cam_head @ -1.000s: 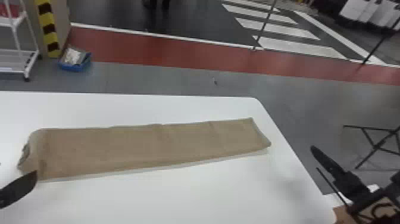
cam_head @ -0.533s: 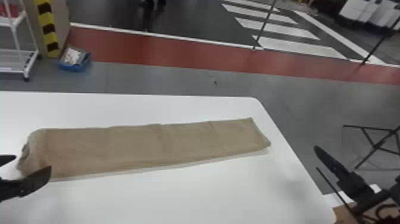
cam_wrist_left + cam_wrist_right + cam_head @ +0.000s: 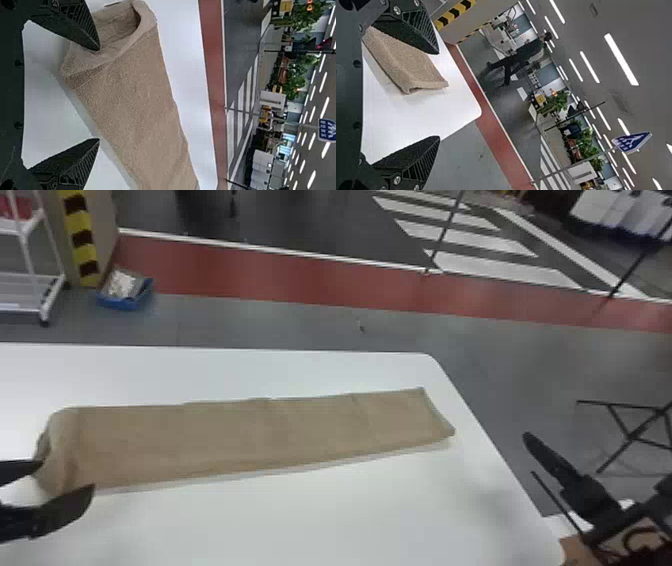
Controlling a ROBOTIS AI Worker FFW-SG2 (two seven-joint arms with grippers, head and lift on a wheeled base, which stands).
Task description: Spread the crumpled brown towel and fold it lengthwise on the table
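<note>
The towel [image 3: 240, 440] lies as a long folded strip on the worktop [image 3: 300, 530], from nine to three o'clock in the head view, its nine-o'clock end curled into a loop. At its eight o'clock is the left end effector [image 3: 68, 475], spread, one fingertip overlapping the loop in the left wrist view; contact is unclear. The right end effector [image 3: 531, 454], also spread, is at four o'clock.

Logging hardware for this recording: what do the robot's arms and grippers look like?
Both the left gripper and right gripper are black, with flat, tapering fingers whose sides show slanted ridges. Round screw heads dot the right one's dark mount.
</note>
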